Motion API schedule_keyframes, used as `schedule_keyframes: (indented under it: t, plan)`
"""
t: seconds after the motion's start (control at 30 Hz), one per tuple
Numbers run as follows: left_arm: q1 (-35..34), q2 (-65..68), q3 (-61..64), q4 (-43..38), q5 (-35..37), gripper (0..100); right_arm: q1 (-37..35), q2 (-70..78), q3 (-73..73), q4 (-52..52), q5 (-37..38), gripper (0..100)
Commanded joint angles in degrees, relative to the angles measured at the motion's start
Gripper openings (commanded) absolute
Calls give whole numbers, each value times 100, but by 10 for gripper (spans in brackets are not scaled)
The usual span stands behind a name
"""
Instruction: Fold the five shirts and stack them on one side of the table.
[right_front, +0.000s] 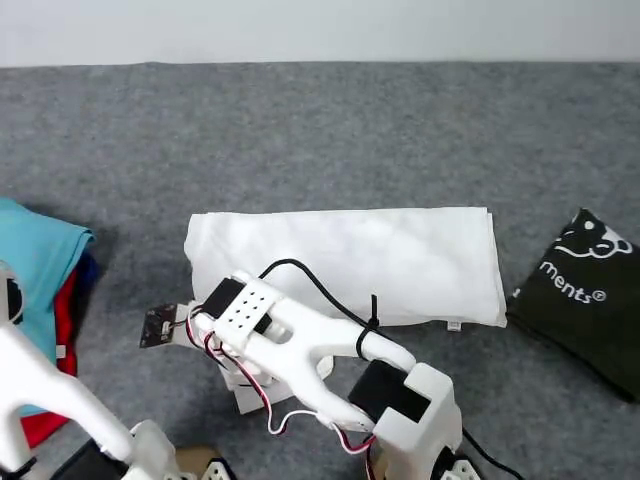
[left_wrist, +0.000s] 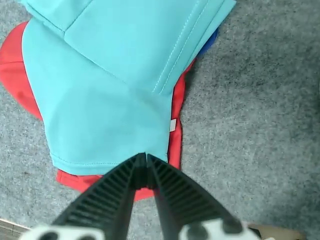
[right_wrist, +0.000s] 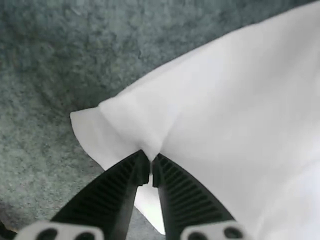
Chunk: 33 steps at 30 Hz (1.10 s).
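- Fingers of the right gripper (right_wrist: 150, 161) are clenched on the near left corner of the folded white cotton shirt (right_front: 380, 262), in the middle of the grey bench (right_front: 320, 140).
- Fingers of the left gripper (left_wrist: 146, 159) are pressed together over the turquoise shirt (left_wrist: 110, 90), which lies on a red shirt (left_wrist: 15, 65) at the left.

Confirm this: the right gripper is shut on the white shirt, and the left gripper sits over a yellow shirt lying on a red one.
Not quite: under the left gripper lies a teal shirt, not a yellow one, as the left wrist view shows. It does lie on the red shirt, and the right gripper is shut on the white shirt.
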Motion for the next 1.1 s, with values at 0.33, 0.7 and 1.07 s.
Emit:
schedule_keyframes:
  t: [0.33,0.7,1.07]
  plan:
    - [9,-211,-22,114,-35,6,4,-822,-554,1103,167,10]
    - [9,-211,-22,114,-35,6,-338,-822,-519,1156,132,10]
    - [9,-211,-13,114,-35,6,-409,-356,-413,954,-185,113]
